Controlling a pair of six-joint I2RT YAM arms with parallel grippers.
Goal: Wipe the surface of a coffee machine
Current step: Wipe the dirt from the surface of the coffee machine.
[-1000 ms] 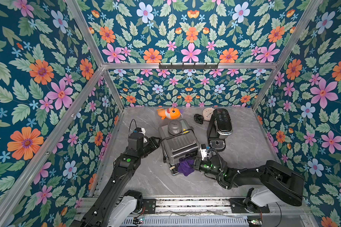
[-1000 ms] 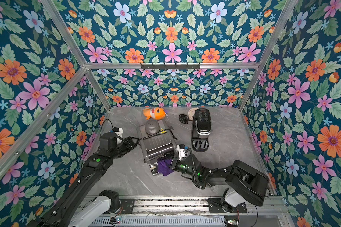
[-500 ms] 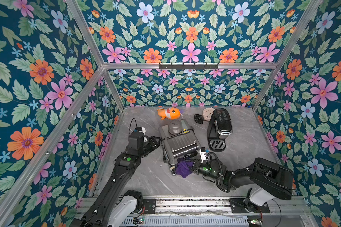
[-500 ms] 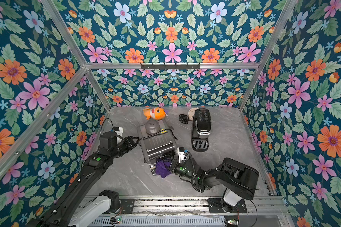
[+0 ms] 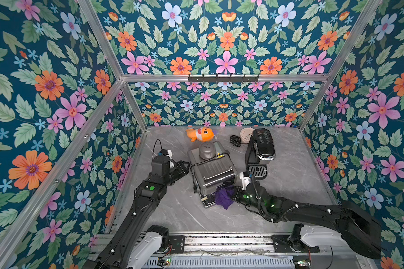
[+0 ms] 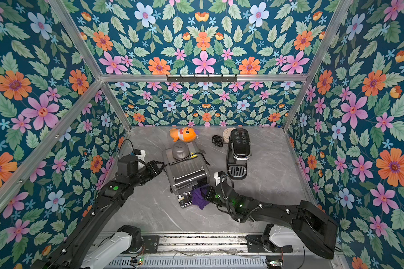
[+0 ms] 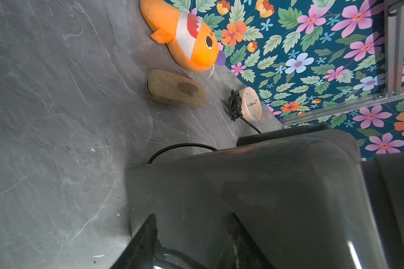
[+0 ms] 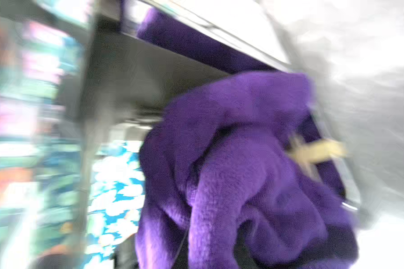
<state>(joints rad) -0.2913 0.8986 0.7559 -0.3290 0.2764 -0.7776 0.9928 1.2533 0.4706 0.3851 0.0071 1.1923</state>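
In both top views the boxy, brushed-metal coffee machine point(image 5: 214, 174) point(image 6: 187, 174) sits mid-table, with the right gripper point(image 5: 232, 195) clamped on a fleecy purple cloth point(image 5: 223, 199) at its near front. Left wrist: the left gripper point(image 7: 191, 237) has its fingers point(image 7: 147, 235) apart on the machine's glossy dark side, grip unclear. Right wrist: blurred, fuzzy cloth point(image 8: 243, 163).

The purple fleece cloth point(image 5: 223, 198) is burying the tips of the right gripper point(image 5: 236, 193) in both top views. Right wrist view is smearing badly; we're only making out that cloth point(image 8: 243, 174). Left wrist view is cropping the left gripper's fingers point(image 7: 144, 242) at the frame edge, dark against the grey boxy steel coffee machine point(image 7: 254, 191), so we're not resolving contact. The round cream clock point(image 5: 245, 134) is showing too small in the top views for reading.
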